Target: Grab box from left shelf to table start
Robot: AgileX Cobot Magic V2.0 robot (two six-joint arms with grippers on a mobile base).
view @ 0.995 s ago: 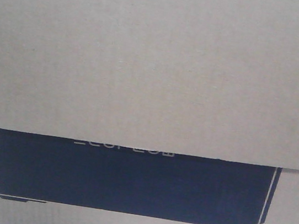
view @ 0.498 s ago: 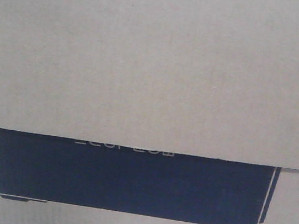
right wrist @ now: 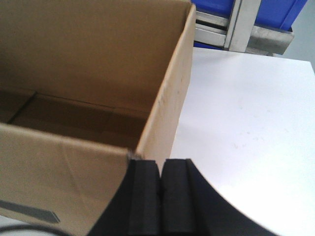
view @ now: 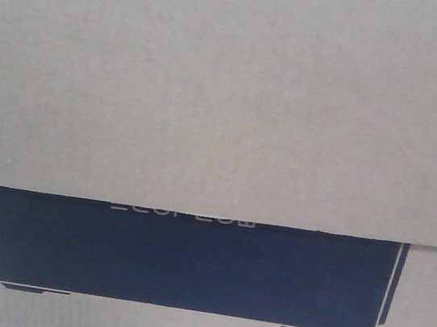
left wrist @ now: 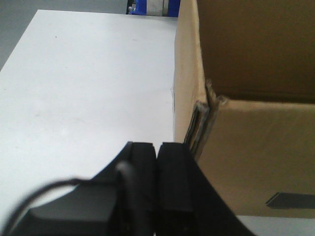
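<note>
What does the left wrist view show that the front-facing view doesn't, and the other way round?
Only the left wrist view shows the left tool, its pads pressed together beside the box corner, the white table and the open box interior. Only the front-facing view shows the dark blue printed panel with pale lettering, partly covered by a plain cardboard flap. Both show the brown cardboard box.
</note>
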